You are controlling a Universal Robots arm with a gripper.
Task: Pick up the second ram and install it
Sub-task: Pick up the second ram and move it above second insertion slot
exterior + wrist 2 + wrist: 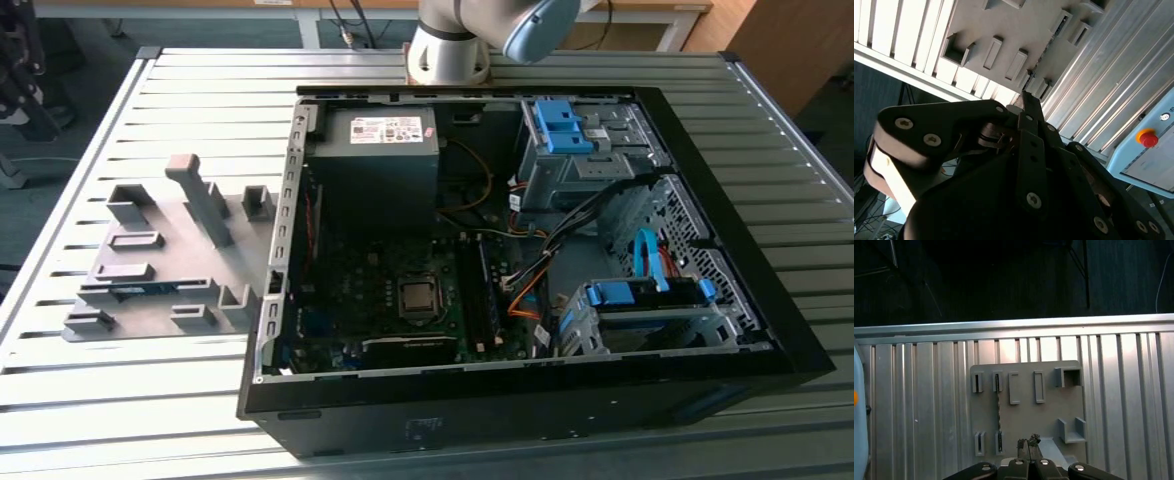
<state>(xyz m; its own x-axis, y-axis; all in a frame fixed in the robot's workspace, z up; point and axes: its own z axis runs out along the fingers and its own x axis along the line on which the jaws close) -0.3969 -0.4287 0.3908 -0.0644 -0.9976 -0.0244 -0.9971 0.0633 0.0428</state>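
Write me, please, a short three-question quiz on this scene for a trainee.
1. True or false: the ram is seated in the case.
2. In the first wrist view, the gripper is: A) shut on the ram; B) shut, clear of the ram; C) wide open.
3. What grey thing holds the ram?
Key: 1 false; 2 B; 3 the fixture, on the table at the exterior view's left of the case.

Silver-grey arm, pale blue cap; black gripper, silver screws.
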